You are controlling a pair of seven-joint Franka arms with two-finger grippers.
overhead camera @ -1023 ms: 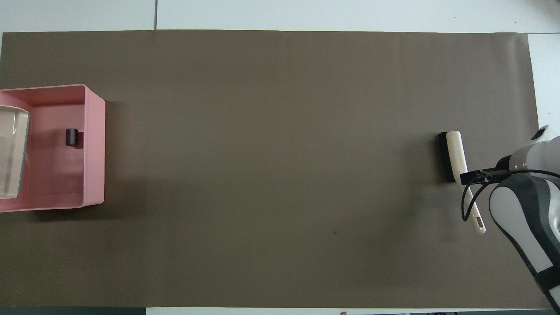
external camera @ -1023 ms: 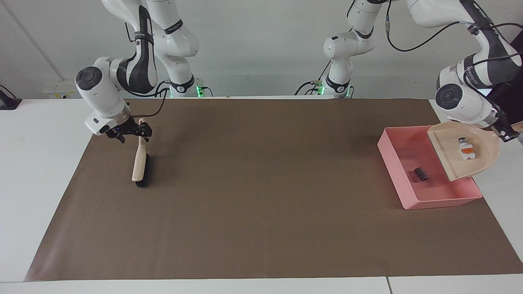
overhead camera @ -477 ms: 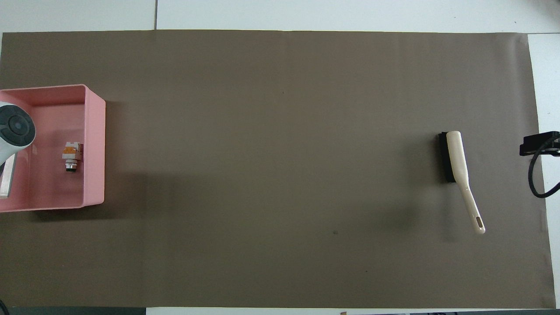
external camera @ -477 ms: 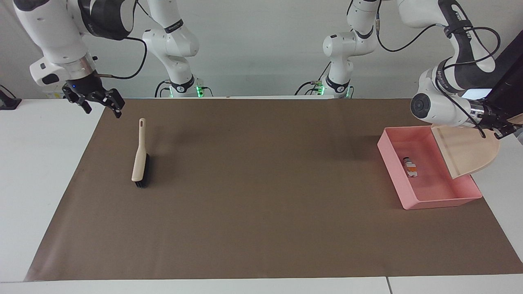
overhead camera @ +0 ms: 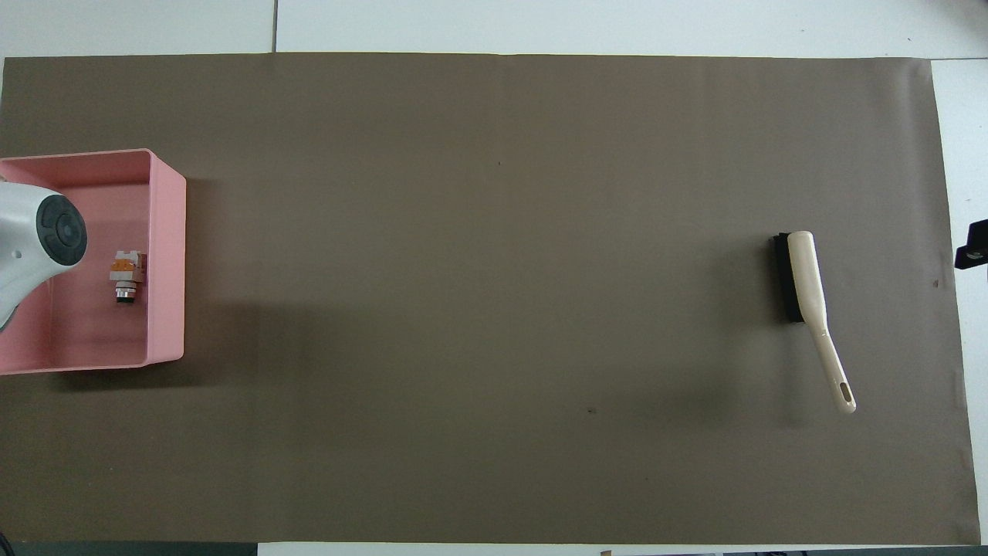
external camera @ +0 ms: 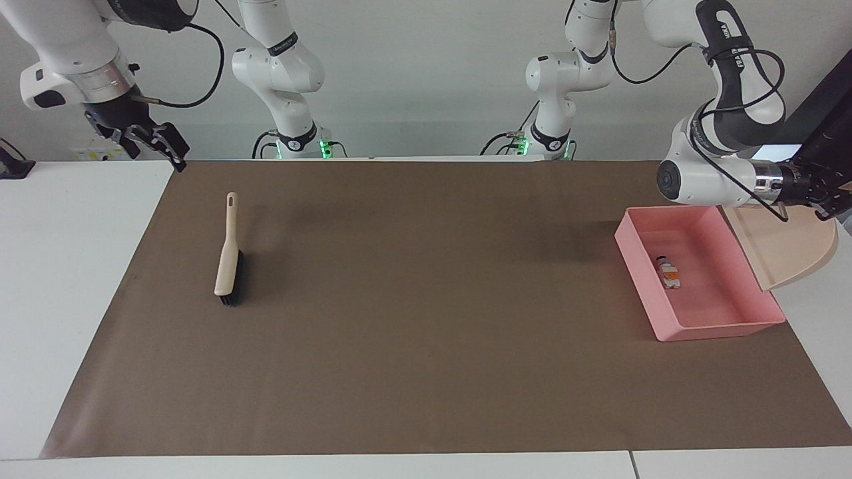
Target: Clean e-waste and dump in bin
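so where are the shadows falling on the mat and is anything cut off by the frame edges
Facing view: soft dark patches on the brown mat beside the bin and brush; the dustpan reaches the frame edge. Overhead view: a broad shadow beside the bin, which is cut off at the edge; only a tip of the right gripper shows.

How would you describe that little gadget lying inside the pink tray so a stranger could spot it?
Start at the pink tray on the brown mat, at the left arm's end of the table. On its floor lies a tiny white part with orange marks, touching a small black piece. Nothing else in the tray is white and orange.
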